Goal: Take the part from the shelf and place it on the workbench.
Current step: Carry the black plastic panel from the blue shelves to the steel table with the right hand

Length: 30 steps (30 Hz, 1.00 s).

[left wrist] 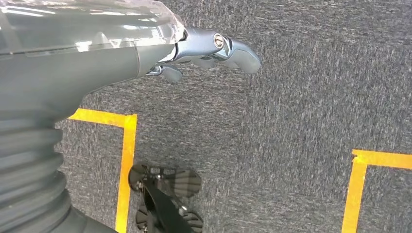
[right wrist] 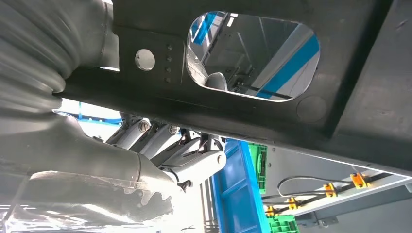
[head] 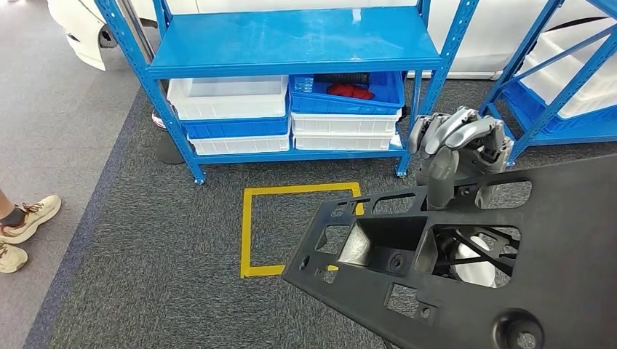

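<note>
Gripping the black part point(head: 466, 247) at lower right, the right hand point(head: 458, 142) has fingers point(head: 444, 131) clamped over its edge; left hand point(left wrist: 214, 48) fingers apart above carpet.

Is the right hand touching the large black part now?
Touching. In the head view, the right hand curls its fingers over the far edge of the black part, holding it.

Even, bright overhead light fills the head view, leaving a soft sheen on the top of the blue shelf point(head: 291, 36) and only faint shadows on the grey carpet point(head: 145, 254). The left wrist view is sharp on the carpet, with glare on the clear cover near the left hand point(left wrist: 214, 48). In the right wrist view the black part point(right wrist: 272, 116) is dark against a washed-out, overexposed background
</note>
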Tool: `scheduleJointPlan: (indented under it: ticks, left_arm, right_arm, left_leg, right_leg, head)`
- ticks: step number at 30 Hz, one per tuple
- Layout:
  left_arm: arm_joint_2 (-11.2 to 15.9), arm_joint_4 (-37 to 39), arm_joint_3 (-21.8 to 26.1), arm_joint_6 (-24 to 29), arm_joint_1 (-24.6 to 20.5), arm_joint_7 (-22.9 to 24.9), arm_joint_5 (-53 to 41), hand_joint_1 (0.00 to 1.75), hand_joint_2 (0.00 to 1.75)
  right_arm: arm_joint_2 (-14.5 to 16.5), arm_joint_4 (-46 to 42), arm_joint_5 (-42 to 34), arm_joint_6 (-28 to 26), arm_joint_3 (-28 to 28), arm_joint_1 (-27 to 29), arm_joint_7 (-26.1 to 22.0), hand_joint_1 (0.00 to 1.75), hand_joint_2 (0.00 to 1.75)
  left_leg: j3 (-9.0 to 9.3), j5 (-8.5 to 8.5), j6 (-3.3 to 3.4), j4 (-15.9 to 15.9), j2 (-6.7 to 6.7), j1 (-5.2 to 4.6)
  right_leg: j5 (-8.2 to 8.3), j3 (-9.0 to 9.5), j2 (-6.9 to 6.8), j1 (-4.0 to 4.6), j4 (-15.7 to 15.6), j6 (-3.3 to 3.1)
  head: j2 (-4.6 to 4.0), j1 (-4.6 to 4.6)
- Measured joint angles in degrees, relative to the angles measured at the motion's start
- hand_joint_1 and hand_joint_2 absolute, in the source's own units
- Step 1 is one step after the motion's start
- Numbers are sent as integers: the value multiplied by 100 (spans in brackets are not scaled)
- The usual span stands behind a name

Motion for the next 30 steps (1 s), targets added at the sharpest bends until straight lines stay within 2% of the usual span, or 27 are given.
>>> scheduleJointPlan:
  ticks: [1, 2, 4, 6, 7, 8, 10, 11, 12, 13, 15, 16, 17, 19, 21, 22, 23, 26, 27, 28, 29, 30]
  left_arm:
    - [7, 0, 6, 0, -3, 0, 1, 0, 175]
    - [13, 0, 11, 1, -4, 1, 1, 0, 175]
    - [19, 1, 28, 6, -3, 1, 2, 0, 175]
    - [14, 2, 50, 11, -3, 2, 3, 0, 175]
    - [10, 2, 57, 13, -4, 2, 3, 0, 175]
    - [5, 2, 61, 13, -6, 2, 4, 0, 175]
    - [3, 2, 63, 13, -2, 2, 3, 0, 175]
    - [2, 2, 64, 13, 3, 2, 3, 0, 175]
    - [2, 2, 65, 13, 7, 2, 2, 0, 175]
    - [1, 2, 66, 13, 11, 2, 2, 0, 175]
    - [-2, 2, 66, 13, 13, 2, 3, 0, 175]
    - [-3, 2, 66, 13, 12, 2, 4, 0, 175]
    - [-4, 2, 66, 13, 11, 1, 4, 0, 175]
    - [-6, 2, 66, 13, 11, 1, 4, 0, 175]
    - [-5, 3, 65, 10, 11, -1, 2, 0, 175]
    - [-5, 4, 64, 5, 11, -3, 1, 0, 175]
    - [-3, 4, 64, -1, 11, -5, 0, 0, 175]
    - [-4, 4, 63, -27, 16, -7, 1, 0, 175]
    - [-5, 4, 63, -36, 19, -7, 1, 0, 175]
    - [-7, 4, 62, -44, 20, -7, 1, 0, 175]
    - [-7, 4, 62, -49, 21, -4, 1, 0, 175]
    - [-3, 4, 61, -51, 21, -2, 1, 0, 175]
  right_arm:
    - [-1, -1, 0, 0, -1, -5, 4, 175, 175]
    - [-2, -2, 1, -1, -2, -10, 10, 175, 175]
    - [-3, -2, 5, 5, -5, -19, 22, 175, 175]
    - [-3, -2, 26, 22, -8, -24, 31, 175, 175]
    - [-3, -2, 42, 37, -8, -31, 33, 175, 175]
    - [-3, -2, 61, 54, -9, -37, 33, 175, 175]
    - [-3, -1, 92, 90, -11, -40, 33, 175, 175]
    - [-3, 0, 101, 101, -12, -35, 32, 175, 175]
    - [-3, 0, 104, 107, -12, -33, 32, 175, 175]
    - [-3, 0, 105, 110, -12, -32, 32, 175, 175]
    - [-3, 0, 105, 109, -12, -37, 32, 175, 175]
    - [-3, 0, 106, 109, -12, -41, 32, 175, 175]
    - [-3, 0, 107, 108, -12, -45, 32, 175, 175]
    - [-3, 0, 127, 105, -14, -49, 28, 175, 175]
    - [-3, -2, 212, 89, -17, -51, 20, 175, 175]
    - [-3, -6, 282, 76, -18, -52, 11, 175, 175]
    - [-3, -12, 348, 65, -19, -51, 2, 175, 175]
    - [-3, -29, 450, 82, -30, -36, -18, 175, 175]
    - [-3, -31, 454, 103, -38, -27, -18, 175, 175]
    - [-3, -31, 456, 124, -45, -20, -16, 175, 175]
    - [-3, -33, 463, 138, -51, -15, -14, 175, 175]
    - [-3, -38, 482, 144, -55, -14, -8, 175, 175]
  left_leg:
    - [224, 71, 30, -352, -4, -16]
    - [356, 92, 63, -583, -9, -34]
    - [366, 112, 119, -661, -14, -69]
    - [344, 168, 189, -721, -2, -41]
    - [326, 208, 226, -747, 6, -25]
    - [301, 246, 256, -766, 13, -12]
    - [220, 297, 286, -760, 17, -20]
    - [176, 317, 285, -747, 18, -21]
    - [138, 333, 280, -731, 17, -22]
    - [106, 344, 274, -710, 16, -22]
    - [71, 354, 256, -670, 14, -23]
    - [55, 359, 238, -649, 13, -31]
    - [38, 369, 210, -636, 13, -38]
    - [7, 400, 147, -631, 15, -45]
    - [-17, 399, 87, -623, 14, -41]
    - [-55, 329, 60, -543, 12, -39]
    - [-141, 184, 39, -344, 8, -34]
    - [-584, -393, -10, 747, 5, -9]
    - [-663, -462, -23, 977, 5, -3]
    - [-622, -410, -31, 966, 3, 5]
    - [-480, -271, -31, 749, -7, 14]
    - [-247, -85, -22, 341, -62, 26]
  right_leg:
    - [16, -21, -1, 2, 14, 23]
    - [32, -39, -2, 2, 27, 51]
    - [79, -70, -2, 0, 30, 122]
    - [56, -110, 4, -2, 81, 194]
    - [-51, -172, 9, -6, 211, 227]
    - [-230, -286, 14, -12, 466, 257]
    - [-651, -604, 17, -28, 1212, 302]
    - [-767, -719, 17, -32, 1510, 315]
    - [-784, -749, 16, -35, 1637, 322]
    - [-692, -658, 16, -37, 1528, 320]
    - [-379, -208, 13, -36, 779, 282]
    - [-260, 3, 12, -22, 397, 252]
    - [-198, 130, 11, -5, 147, 218]
    - [-172, 151, 16, 28, 37, 161]
    - [-124, 133, 16, 4, 6, 91]
    - [-95, 128, 10, -11, -18, 51]
    - [-68, 120, 9, -25, -41, 16]
    - [-18, 56, 41, -14, -43, -23]
    - [-4, 36, 65, -12, -38, -20]
    - [7, 19, 100, -13, -28, -11]
    - [15, 8, 141, -14, -14, -2]
    - [17, -1, 185, -16, 6, 10]
  head:
    - [0, 1]
    - [0, 1]
    - [0, 1]
    - [0, 1]
    - [0, 2]
    - [0, 2]
    - [0, 2]
    - [0, 2]
    - [0, 2]
    - [0, 2]
    - [0, 2]
    - [0, 2]
    - [0, 2]
    - [0, 1]
    - [0, 1]
    - [0, 1]
    - [0, 1]
    - [0, 0]
    - [0, 0]
    - [0, 0]
    - [0, 0]
    - [0, 0]
